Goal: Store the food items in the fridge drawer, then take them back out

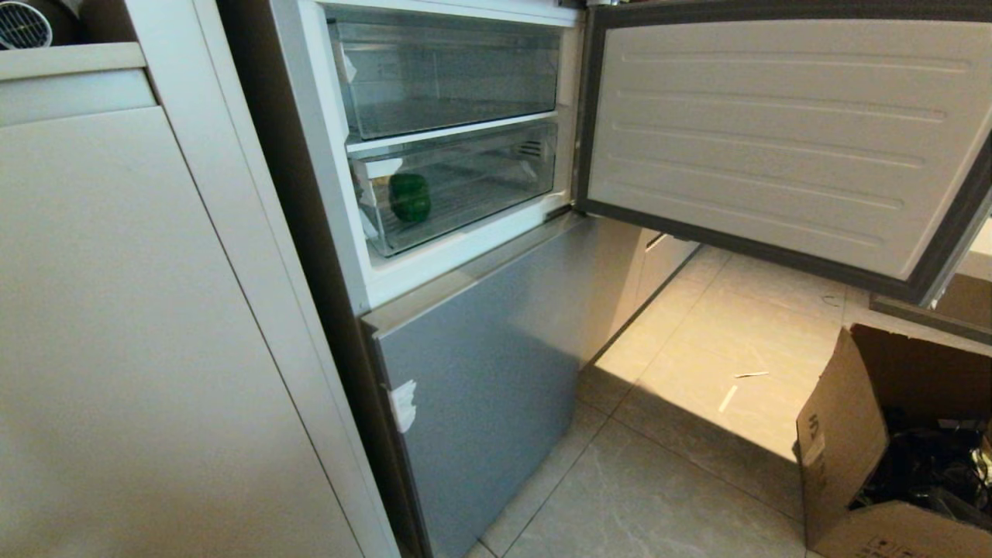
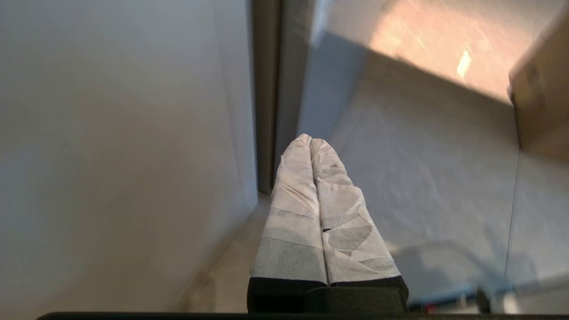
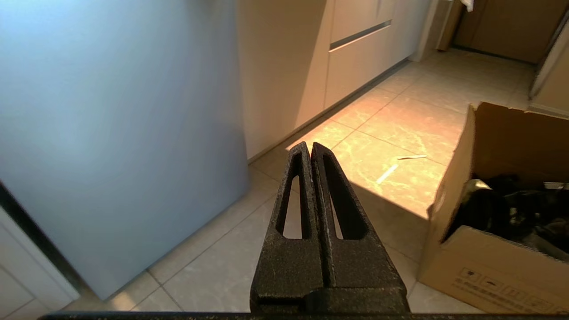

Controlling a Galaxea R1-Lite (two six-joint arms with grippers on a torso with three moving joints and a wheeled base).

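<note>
Head view: bell pepper point(image 1: 409, 197) near fridge drawer point(image 1: 465, 221) edge.

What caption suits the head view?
Green bell pepper sits in the lower clear fridge drawer, fridge door open.

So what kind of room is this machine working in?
Most likely a home kitchen: a tall silver fridge stands open with clear drawers, one holding a green bell pepper, beside beige cabinets on a tiled floor.
</note>
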